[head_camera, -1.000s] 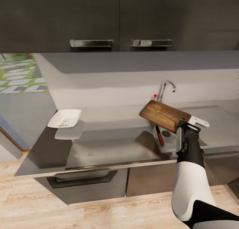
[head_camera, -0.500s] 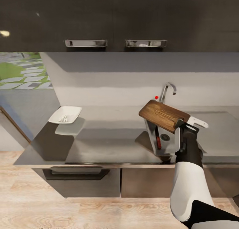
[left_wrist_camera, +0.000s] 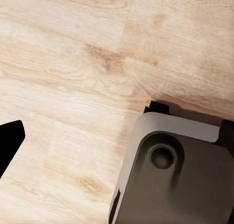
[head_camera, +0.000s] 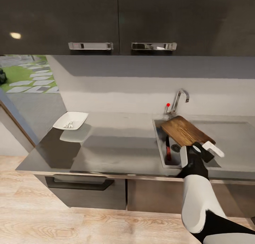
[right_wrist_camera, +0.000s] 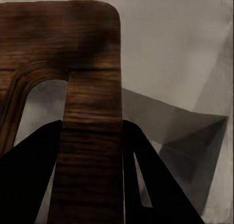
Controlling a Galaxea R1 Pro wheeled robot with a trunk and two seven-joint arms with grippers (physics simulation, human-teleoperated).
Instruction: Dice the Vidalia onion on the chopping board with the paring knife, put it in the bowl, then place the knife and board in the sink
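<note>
Right pincer (head_camera: 199, 152): closed on the chopping board's (head_camera: 187, 131) handle end.
Board: held tilted over the sink (head_camera: 161, 150).
Paring knife (head_camera: 168, 148): seen inside the sink.
Bowl (head_camera: 71, 120): seen on the desk (head_camera: 117, 148), at 9 o'clock.
Left pincer: state cannot be told.

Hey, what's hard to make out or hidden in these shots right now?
- Head view: the chopping board covers most of the sink basin; the paring knife partly shows.
- Head view: bits in the bowl are too small to identify.
- Right wrist view: whether the right end effector presses the board or merely straddles it.
</note>
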